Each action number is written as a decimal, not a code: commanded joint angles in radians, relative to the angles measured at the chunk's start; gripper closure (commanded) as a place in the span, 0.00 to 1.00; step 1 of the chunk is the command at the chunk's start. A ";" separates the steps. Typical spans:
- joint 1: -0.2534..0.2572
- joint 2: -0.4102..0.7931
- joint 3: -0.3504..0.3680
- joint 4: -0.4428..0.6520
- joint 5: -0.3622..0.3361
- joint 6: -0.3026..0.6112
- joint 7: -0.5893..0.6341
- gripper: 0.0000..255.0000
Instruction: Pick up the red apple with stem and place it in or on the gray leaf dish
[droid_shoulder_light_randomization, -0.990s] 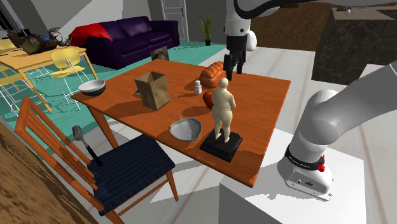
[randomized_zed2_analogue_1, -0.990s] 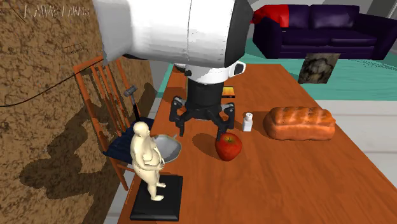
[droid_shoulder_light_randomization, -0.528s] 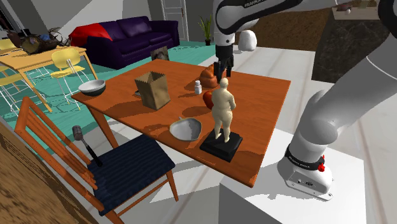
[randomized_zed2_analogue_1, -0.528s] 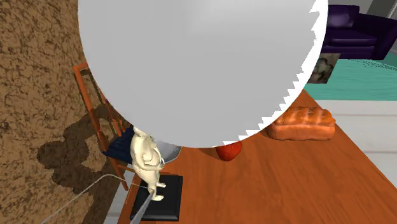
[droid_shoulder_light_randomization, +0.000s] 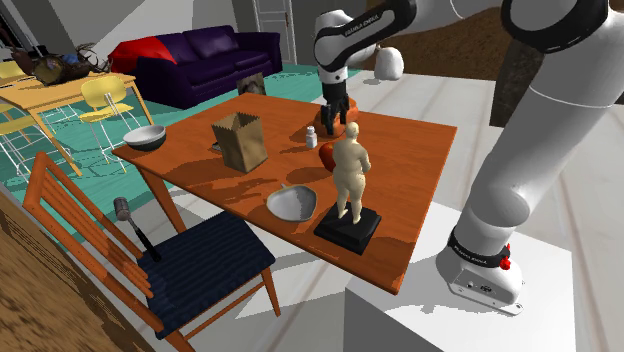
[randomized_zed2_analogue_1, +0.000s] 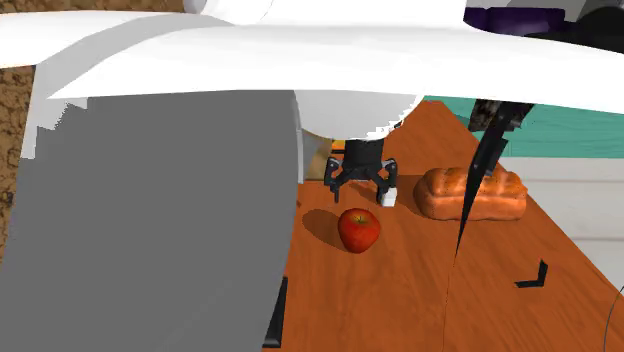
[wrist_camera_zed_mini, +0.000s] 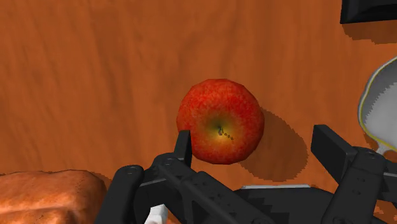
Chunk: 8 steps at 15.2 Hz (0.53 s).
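Note:
The red apple (wrist_camera_zed_mini: 220, 121) stands upright on the brown table, its short stem pointing up. In the shoulder view the apple (droid_shoulder_light_randomization: 325, 153) peeks out from behind the figurine. My gripper (randomized_zed2_analogue_1: 360, 187) hangs open a little above the table, just behind the apple (randomized_zed2_analogue_1: 358, 230) in the second exterior view. In the wrist view my gripper (wrist_camera_zed_mini: 257, 147) has one fingertip (wrist_camera_zed_mini: 183, 142) close beside the apple and the other well clear; nothing is held. The grey leaf dish (droid_shoulder_light_randomization: 292, 202) lies near the table's front edge, and its rim (wrist_camera_zed_mini: 382, 102) shows beyond the far finger.
A cream figurine (droid_shoulder_light_randomization: 350, 175) on a black base stands near the apple and dish. A bread loaf (randomized_zed2_analogue_1: 470, 193) and a small white shaker (droid_shoulder_light_randomization: 311, 136) sit near the gripper. A paper bag (droid_shoulder_light_randomization: 240, 141), a bowl (droid_shoulder_light_randomization: 145, 137) and a chair (droid_shoulder_light_randomization: 190, 262) are toward the shoulder view's left.
The arm has swung toward the shoulder view's left and lowered, bringing the open gripper from beside the bread to just over the apple. The apple has not moved.

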<state>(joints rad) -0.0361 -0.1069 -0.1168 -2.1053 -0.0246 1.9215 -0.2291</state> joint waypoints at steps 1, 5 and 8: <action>-0.004 0.083 -0.007 0.051 -0.002 0.029 -0.020 0.00; -0.007 0.129 -0.010 0.062 -0.003 0.063 -0.031 0.00; -0.008 0.140 -0.010 0.033 -0.002 0.103 -0.032 0.00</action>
<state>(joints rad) -0.0439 0.0309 -0.1271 -2.0629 -0.0266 2.0122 -0.2608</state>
